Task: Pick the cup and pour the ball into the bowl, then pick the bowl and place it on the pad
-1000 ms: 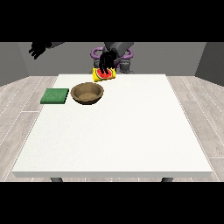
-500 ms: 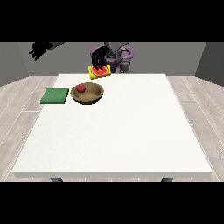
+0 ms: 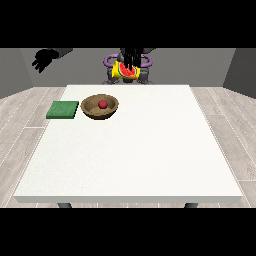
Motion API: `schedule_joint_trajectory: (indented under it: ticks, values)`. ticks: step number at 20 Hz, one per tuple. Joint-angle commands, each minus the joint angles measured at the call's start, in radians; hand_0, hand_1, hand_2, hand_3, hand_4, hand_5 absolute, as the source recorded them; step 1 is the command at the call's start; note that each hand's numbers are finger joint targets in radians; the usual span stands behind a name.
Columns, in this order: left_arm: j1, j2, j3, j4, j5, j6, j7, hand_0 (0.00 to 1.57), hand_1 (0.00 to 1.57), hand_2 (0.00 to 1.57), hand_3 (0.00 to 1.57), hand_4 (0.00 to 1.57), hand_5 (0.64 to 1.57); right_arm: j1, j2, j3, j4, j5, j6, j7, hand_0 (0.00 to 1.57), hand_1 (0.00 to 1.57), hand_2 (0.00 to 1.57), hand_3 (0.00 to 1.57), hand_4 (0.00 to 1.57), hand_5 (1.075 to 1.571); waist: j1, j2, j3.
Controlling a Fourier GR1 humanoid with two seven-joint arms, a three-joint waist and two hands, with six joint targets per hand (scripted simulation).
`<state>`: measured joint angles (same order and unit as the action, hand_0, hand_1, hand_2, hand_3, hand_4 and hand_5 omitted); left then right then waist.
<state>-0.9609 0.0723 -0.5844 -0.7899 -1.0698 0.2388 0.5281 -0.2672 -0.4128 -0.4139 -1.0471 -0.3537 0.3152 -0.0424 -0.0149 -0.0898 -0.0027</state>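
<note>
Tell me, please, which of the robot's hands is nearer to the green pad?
The right hand. It shows at the view's left, raised above and behind the green pad, past the table's far-left corner. The hand at the view's right holds the cup, farther off beyond the bowl.

On the desk [image 3: 130, 150] only two things stand in a hand's way: the bowl [image 3: 100, 107] at about 11 o'clock from its middle, and the green pad [image 3: 63, 109] just beside it at 9 o'clock. From 12 round to 9 o'clock the surface lies open.
</note>
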Motion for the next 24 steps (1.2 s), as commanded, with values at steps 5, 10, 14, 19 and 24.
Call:
schedule_joint_trajectory:
  ticks: [5,10,14,19,24]
  values:
    - [0.042,0.038,0.452,-0.246,0.521,0.107,-0.196,0.0,0.0,0.0,0.0,1.16,1.561,-0.001,0.019,-0.016,-0.004,0.01,-0.068,-0.005,0.0,0.0,0.0,0.0,0.79,1.556,0.124,0.027,-0.0125]
    - [0.043,0.074,0.672,-0.356,0.869,-0.089,-0.294,0.0,0.0,0.0,0.0,1.06,1.57,0.03,0.064,-0.017,0.027,0.023,-0.11,-0.029,0.0,0.0,0.0,0.0,0.78,1.558,0.208,0.056,-0.0055]
    - [0.05,0.168,0.791,-0.369,1.064,-0.297,-0.34,0.0,0.0,0.0,0.0,1.06,1.566,0.054,0.144,-0.021,0.049,0.028,-0.16,-0.099,0.0,0.0,0.0,0.0,0.72,1.566,0.25,0.118,0.0007]
    - [0.071,0.273,0.867,-0.352,1.177,-0.452,-0.354,0.0,0.0,0.0,0.0,1.05,1.559,-0.026,0.174,-0.02,0.087,0.034,-0.212,-0.15,0.0,0.0,0.0,0.0,0.73,1.566,0.261,0.191,0.0029]
    - [0.147,0.385,0.937,-0.367,1.232,-0.532,-0.367,0.0,0.0,0.0,0.0,0.99,1.561,0.031,0.175,-0.002,0.196,0.041,-0.088,-0.276,0.0,0.0,0.0,0.0,0.69,1.566,0.22,0.214,0.0035]
